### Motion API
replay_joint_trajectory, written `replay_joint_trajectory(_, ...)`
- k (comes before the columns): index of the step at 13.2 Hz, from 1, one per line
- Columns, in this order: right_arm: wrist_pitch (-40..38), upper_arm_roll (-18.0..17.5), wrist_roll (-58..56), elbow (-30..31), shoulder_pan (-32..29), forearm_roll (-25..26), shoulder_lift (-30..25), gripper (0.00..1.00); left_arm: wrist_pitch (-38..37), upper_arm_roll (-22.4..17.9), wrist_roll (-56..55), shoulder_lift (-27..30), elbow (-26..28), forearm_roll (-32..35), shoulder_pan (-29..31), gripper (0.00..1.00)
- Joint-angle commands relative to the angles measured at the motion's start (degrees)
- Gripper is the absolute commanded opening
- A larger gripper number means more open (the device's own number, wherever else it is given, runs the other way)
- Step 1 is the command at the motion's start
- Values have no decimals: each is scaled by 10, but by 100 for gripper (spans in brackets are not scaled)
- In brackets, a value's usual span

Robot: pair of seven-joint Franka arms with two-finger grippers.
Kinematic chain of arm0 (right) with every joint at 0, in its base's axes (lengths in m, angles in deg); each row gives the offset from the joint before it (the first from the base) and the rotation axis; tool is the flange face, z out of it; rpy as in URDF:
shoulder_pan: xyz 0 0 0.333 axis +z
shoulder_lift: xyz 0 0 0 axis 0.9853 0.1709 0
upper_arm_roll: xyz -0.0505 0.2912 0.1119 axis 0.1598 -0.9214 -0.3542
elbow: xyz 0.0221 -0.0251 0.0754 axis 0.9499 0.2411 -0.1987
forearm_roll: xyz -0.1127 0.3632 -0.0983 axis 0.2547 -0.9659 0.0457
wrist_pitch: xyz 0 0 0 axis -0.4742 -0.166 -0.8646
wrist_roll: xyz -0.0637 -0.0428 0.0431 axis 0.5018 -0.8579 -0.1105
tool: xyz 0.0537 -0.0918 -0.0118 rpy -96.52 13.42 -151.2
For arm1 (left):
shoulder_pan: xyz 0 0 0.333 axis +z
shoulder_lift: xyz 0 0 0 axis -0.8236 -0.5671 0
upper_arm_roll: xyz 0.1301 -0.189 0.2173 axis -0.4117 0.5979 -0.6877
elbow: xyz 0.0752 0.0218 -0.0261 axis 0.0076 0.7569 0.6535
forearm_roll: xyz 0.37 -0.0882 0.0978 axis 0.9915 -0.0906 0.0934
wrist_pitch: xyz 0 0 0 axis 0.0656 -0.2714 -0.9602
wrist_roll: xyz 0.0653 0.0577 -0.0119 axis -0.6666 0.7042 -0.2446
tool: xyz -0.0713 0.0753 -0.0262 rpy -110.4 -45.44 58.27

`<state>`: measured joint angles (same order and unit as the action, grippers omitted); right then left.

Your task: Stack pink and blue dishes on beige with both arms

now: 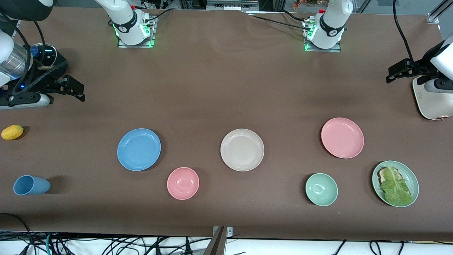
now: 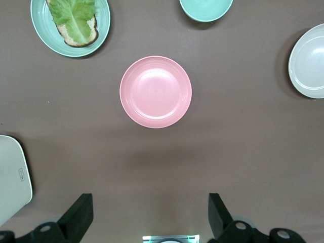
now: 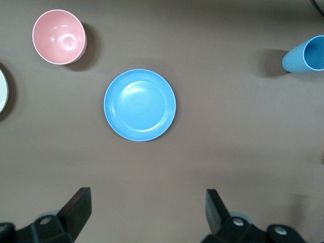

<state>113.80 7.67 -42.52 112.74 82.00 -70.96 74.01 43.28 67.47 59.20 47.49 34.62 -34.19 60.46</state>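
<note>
The beige plate (image 1: pixel 242 149) lies mid-table. The blue plate (image 1: pixel 138 149) lies beside it toward the right arm's end, and the pink plate (image 1: pixel 342 137) toward the left arm's end. All three rest flat and apart. My right gripper (image 1: pixel 72 88) hangs open and empty high over the table's end; in its wrist view the blue plate (image 3: pixel 140 105) lies ahead of its open gripper (image 3: pixel 147 210). My left gripper (image 1: pixel 398 72) hangs open and empty at the other end, and the pink plate (image 2: pixel 156 91) lies ahead of its open gripper (image 2: pixel 150 212), with the beige plate (image 2: pixel 309 61) off to one side.
A pink bowl (image 1: pixel 183 183) and a pale green bowl (image 1: pixel 321 189) sit nearer the front camera. A green plate with toast and lettuce (image 1: pixel 395 183), a white appliance (image 1: pixel 431 102), a blue cup (image 1: pixel 31 185) and a yellow fruit (image 1: pixel 12 132) stand at the table's ends.
</note>
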Motion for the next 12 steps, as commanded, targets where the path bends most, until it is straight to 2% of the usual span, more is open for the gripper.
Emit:
replay_joint_trajectory(1,-4,-2,1,-11,4,-4,0,100,-5,2,4,-8,-17,12,-3,100)
replay_joint_trajectory(12,-5,-1,-1,-11,4,-1,0,100,-6,2,4,-8,-16,12,-3,100)
